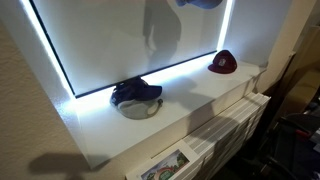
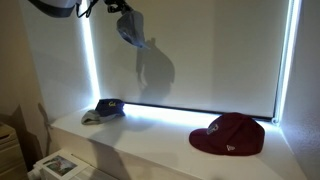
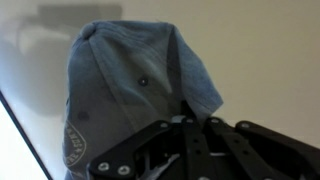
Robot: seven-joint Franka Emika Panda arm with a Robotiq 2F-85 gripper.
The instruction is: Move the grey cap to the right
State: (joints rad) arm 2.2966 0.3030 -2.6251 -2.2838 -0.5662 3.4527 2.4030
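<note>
Wrist view: my gripper enters from the lower edge, its jaws drawn nearly together on the fabric of the grey cap. I read this as a firm pinch, with nothing else in its hold. The crown faces the camera, and the cap droops because it is soft and gripped at one place only.

In both exterior views the grey cap hangs high in front of the white blind, well clear of the ledge. In an exterior view only its lower edge shows at the top of the frame. That height, I judge, keeps it from brushing the other caps during travel.

Below, on the ledge, the navy cap rests on a pale cap. The maroon cap lies well apart from them.

Step in hand: the carry, with the cap lifted and not yet placed. The next move calls for sideways transport, then lowering onto bare ledge without landing on the maroon cap.
</note>
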